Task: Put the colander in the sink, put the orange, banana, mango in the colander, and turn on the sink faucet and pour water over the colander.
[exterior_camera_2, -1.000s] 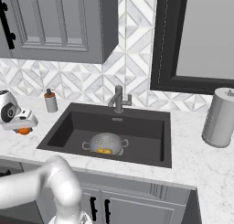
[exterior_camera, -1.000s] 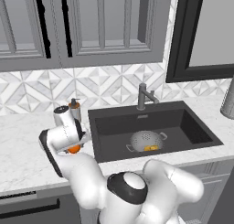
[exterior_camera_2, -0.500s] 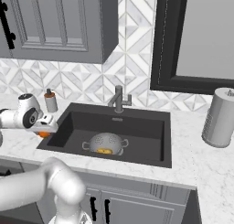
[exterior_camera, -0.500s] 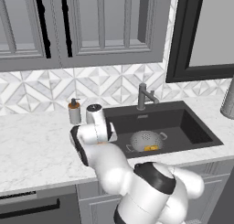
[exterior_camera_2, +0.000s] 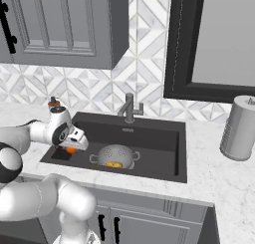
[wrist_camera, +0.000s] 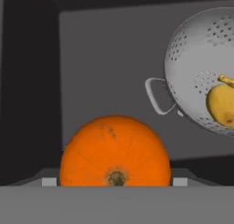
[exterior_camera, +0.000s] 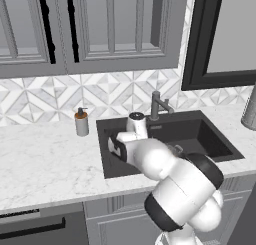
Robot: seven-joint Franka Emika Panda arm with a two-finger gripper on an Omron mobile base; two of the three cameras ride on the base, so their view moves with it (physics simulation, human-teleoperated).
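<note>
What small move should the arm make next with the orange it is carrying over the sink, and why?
Probably carry it sideways until it hangs over the colander, then let go. The gripper holds the orange above the sink's left end, while the colander, with a yellow fruit already inside, sits off to one side in the hand view.

A white marble counter (exterior_camera_2: 209, 188) is carrying a rectangular dark charcoal sink (exterior_camera_2: 157, 138); a small orange-topped soap dispenser (exterior_camera: 81, 122) and a tall grey cylindrical canister (exterior_camera_2: 239, 128) are standing on it.
</note>
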